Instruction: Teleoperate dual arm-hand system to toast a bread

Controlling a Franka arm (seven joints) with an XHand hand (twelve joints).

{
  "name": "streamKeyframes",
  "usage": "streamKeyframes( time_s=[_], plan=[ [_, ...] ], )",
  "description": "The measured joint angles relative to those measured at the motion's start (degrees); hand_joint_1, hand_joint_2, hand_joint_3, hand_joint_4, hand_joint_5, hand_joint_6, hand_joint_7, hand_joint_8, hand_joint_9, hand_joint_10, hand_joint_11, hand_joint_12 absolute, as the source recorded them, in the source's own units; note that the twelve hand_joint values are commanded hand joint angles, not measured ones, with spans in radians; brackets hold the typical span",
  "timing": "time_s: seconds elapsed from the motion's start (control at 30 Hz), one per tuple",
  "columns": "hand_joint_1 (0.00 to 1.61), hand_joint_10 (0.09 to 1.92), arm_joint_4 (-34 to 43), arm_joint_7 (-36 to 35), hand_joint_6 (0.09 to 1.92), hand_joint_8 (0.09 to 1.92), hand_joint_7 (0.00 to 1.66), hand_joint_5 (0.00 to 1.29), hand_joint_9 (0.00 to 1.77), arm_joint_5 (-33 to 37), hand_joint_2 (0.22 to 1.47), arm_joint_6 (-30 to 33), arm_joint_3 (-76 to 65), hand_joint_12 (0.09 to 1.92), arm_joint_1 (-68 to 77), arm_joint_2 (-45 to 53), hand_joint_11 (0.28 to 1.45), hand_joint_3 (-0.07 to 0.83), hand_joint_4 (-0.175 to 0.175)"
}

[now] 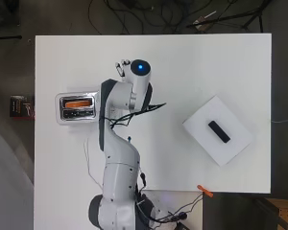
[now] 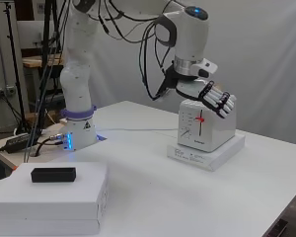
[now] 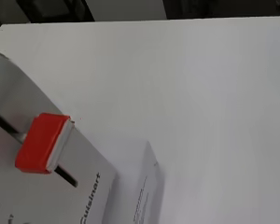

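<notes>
One hand [image 2: 214,101], fingers open, holding nothing, hovers just above the red lever [image 2: 201,119] on the toaster [image 2: 207,129], whose slot seems to hold the bread [image 1: 78,103], lever travel running straight down.

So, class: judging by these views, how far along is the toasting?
Done: bread already sits in the toaster slot. In hand: the hand hovers with open fingers beside the toaster, above the red lever. Left: pushing that lever down; it looks unpressed.
</notes>
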Motion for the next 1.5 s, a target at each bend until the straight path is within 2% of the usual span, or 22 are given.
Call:
streamKeyframes(
  time_s=[0.13,0.3,0.4,0.57,0.63,0.67,0.7,0.73,0.77,0.8,0.83,0.87,0.93,1.1,1.13,1.2,1.3,1.5],
  plan=[
    [0.01,0.09,-0.04,-6.48,0.09,0.09,0.3,0.25,0.36,2.68,1.08,1.45,2.77,0.09,-4.29,2.39,0.41,0.001,-0.061],
    [0.01,0.09,-0.77,-10.4,0.09,0.09,0.43,0.25,0.55,7.93,1.05,1.47,5.12,0.09,-7.61,4.05,0.48,-0.002,-0.08],
    [0.01,0.09,-1.64,-12.32,0.09,0.09,0.49,0.26,0.66,6.92,1.03,1.28,6.2,0.09,-8.67,4.68,0.52,-0.006,-0.082],
    [0.06,0.09,-5.21,-14.17,0.09,0.09,0.5,0.27,0.71,6.04,1.0,2.36,7.34,0.09,-9.45,3.1,0.56,-0.012,-0.067],
    [0.08,0.09,-5.81,-15.32,0.09,0.09,0.55,0.28,0.8,5.2,1.0,2.63,7.08,0.09,-9.1,1.73,0.62,-0.005,-0.071],
    [0.09,0.09,-5.9,-15.11,0.09,0.09,0.62,0.28,0.92,3.79,1.01,2.77,6.27,0.09,-8.16,0.42,0.69,-0.002,-0.077],
    [0.11,0.2,-6.05,-14.11,0.09,0.09,0.77,0.28,1.04,1.78,1.02,2.92,4.8,0.37,-6.52,-1.49,0.72,-0.007,-0.088],
    [0.13,0.72,-6.28,-12.39,0.09,0.42,0.86,0.29,1.1,-0.82,1.04,3.12,2.22,0.89,-3.67,-4.36,0.76,-0.007,-0.099],
    [0.15,1.23,-6.54,-10.36,0.09,0.97,0.88,0.29,1.15,-3.47,1.05,3.32,-1.3,1.34,0.31,-7.79,0.85,-0.005,-0.107],
    [0.15,1.56,-6.78,-8.21,0.09,1.4,0.89,0.29,1.2,-6.23,1.05,3.5,-5.77,1.62,5.58,-11.81,0.92,-0.002,-0.113],
    [0.16,1.74,-6.99,-6.1,0.09,1.66,0.9,0.29,1.24,-8.94,1.06,3.63,-10.74,1.78,11.61,-15.99,0.98,0.0,-0.118],
    [0.16,1.84,-7.14,-4.26,0.09,1.8,0.9,0.3,1.26,-11.37,1.07,3.7,-15.42,1.85,17.47,-19.79,1.01,0.002,-0.122],
    [0.16,1.9,-7.39,-0.52,0.09,1.91,0.92,0.3,1.29,-16.5,1.08,3.82,-25.42,1.91,30.49,-27.82,1.05,0.004,-0.129],
    [0.16,1.92,-7.88,7.7,0.09,1.92,1.11,0.35,1.45,-28.1,1.12,4.15,-48.56,1.92,58.12,-45.46,1.18,0.008,-0.122],
    [0.16,1.92,-7.93,8.97,0.09,1.92,1.16,0.38,1.48,-30.07,1.13,4.2,-51.8,1.92,61.17,-48.0,1.21,0.006,-0.113],
    [0.18,1.92,-7.93,10.99,0.09,1.92,1.25,0.54,1.56,-32.72,1.15,4.16,-56.22,1.92,64.92,-51.55,1.27,0.003,-0.068],
    [0.2,1.92,-7.99,13.31,0.09,1.92,1.38,0.68,1.66,-33.78,1.17,4.39,-57.82,1.92,66.13,-52.61,1.36,0.002,-0.012],
    [0.2,1.92,-7.37,15.79,0.09,1.92,1.46,0.76,1.73,-34.71,1.19,5.32,-59.04,1.89,68.4,-54.39,1.42,0.002,0.026]
  ],
)
